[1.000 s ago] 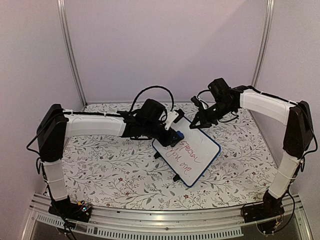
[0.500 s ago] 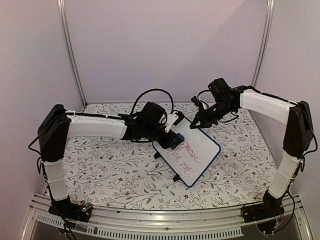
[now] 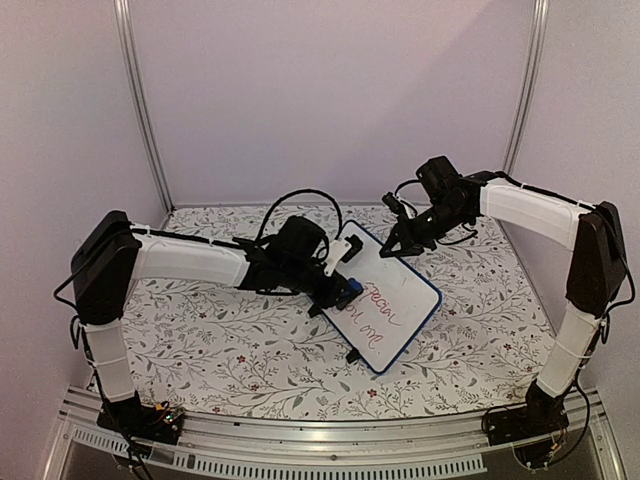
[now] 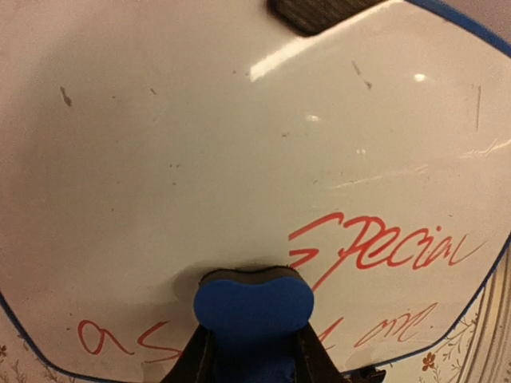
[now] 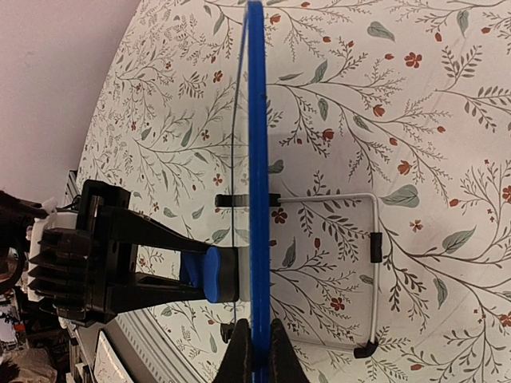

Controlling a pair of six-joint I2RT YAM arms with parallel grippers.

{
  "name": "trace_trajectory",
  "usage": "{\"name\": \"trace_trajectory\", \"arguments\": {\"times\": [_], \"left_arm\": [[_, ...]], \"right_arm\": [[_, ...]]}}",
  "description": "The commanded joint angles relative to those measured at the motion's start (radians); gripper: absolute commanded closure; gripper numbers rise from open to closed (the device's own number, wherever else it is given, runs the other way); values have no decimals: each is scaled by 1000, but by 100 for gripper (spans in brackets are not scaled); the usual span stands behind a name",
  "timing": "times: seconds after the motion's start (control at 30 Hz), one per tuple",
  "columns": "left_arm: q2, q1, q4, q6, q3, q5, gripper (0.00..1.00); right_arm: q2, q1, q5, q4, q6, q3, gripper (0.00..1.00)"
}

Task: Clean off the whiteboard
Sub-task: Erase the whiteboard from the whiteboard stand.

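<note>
The whiteboard (image 3: 400, 285), blue-framed, stands tilted mid-table with red handwriting (image 3: 372, 312) on its lower half. In the left wrist view its white face (image 4: 239, 136) fills the frame, with the word "Special" (image 4: 387, 247) in red. My left gripper (image 3: 340, 285) is shut on a blue eraser (image 4: 254, 305), whose dark pad is pressed flat on the board next to the writing. My right gripper (image 3: 392, 248) is shut on the board's far top edge. The right wrist view shows the frame (image 5: 257, 159) edge-on between its fingertips, and the eraser (image 5: 214, 274) against the board's face.
A floral cloth (image 3: 220, 340) covers the table. Behind the board a white wire stand (image 5: 374, 239) props it up, and black feet (image 3: 354, 355) rest on the cloth. Walls and metal posts (image 3: 140, 110) close in the back and sides.
My left gripper has slid the eraser down the board's left side toward the near edge. The right gripper and the board have stayed where they were.
</note>
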Motion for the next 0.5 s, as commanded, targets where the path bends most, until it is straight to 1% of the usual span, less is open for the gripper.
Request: {"name": "trace_trajectory", "arguments": {"times": [0.0,0.23,0.47], "left_arm": [[13,-14,-69,-7,-41,-15,100],[5,-11,-82,1,-44,-23,100],[-43,-2,-47,12,-21,-38,100]], "right_arm": [[22,26,16,-80,-33,-24,100],[21,26,15,-80,-32,-24,100],[23,26,15,-78,-32,-24,100]]}}
